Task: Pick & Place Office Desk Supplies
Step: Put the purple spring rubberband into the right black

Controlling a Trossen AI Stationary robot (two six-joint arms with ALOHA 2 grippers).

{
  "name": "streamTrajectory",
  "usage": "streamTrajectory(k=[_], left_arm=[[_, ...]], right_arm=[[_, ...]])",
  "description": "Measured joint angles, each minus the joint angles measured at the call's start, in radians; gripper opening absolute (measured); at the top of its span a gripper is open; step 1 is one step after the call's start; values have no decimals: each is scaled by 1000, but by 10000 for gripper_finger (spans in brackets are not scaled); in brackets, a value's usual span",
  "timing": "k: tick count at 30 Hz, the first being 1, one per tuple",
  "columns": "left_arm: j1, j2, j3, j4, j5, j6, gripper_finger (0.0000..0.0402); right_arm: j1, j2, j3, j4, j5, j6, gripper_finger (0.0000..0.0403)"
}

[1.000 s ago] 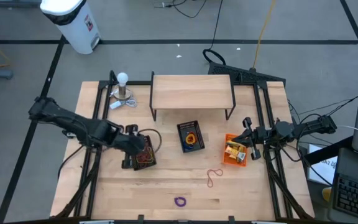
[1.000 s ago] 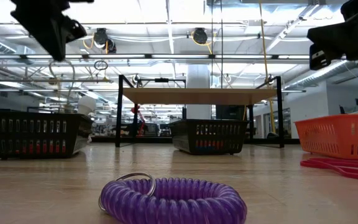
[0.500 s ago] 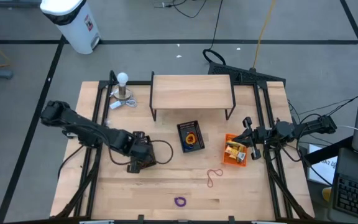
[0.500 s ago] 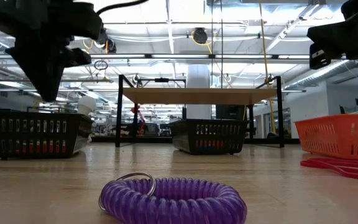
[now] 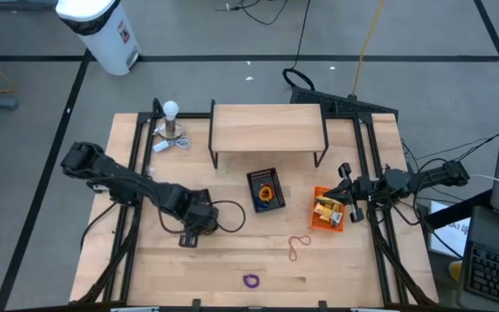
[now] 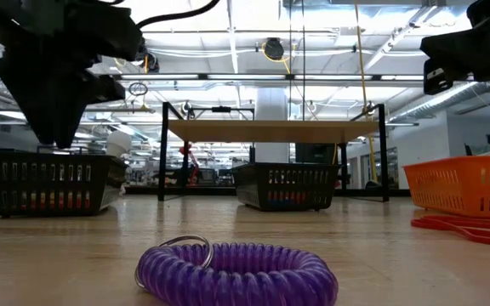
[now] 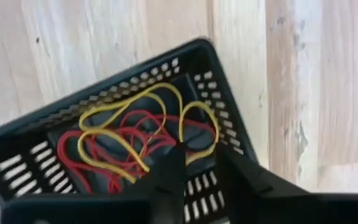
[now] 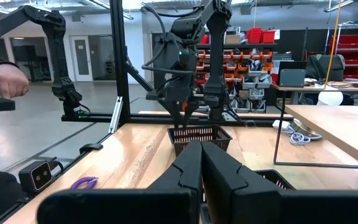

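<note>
Right now your left tool hangs over the left black basket, fingers narrowly parted and gripping nothing, with red and yellow elastic loops heaped inside just beyond the tips. Open counter runs toward the near edge, where a purple coil and a red loop lie. Your right tool waits closed beside the orange basket.

Elastic loops are held in the left basket, under the left gripper. The middle basket is placed before the shelf, the right basket beside it. A coil and a loose loop are left on the table nearer the front edge.
</note>
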Motion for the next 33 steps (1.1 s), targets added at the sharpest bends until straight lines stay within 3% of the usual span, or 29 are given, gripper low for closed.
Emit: streamTrajectory(k=[7, 12, 17, 24, 29, 33], left_arm=[[9, -110, 13, -7, 5, 67, 179], [34, -313, 13, -1, -141, 142, 202], [74, -577, -36, 132, -203, 212, 160], [148, -961, -339, 462, -258, 218, 19], [198, -1153, -521, 596, -251, 150, 8], [208, -1237, -661, 754, -203, 123, 5]], right_arm=[[0, 0, 0, 7, 0, 3, 2], [0, 0, 0, 8, 0, 7, 2], [0, 0, 0, 8, 0, 7, 2], [0, 0, 0, 8, 0, 7, 2], [0, 0, 0, 8, 0, 7, 2], [0, 0, 0, 8, 0, 7, 2]])
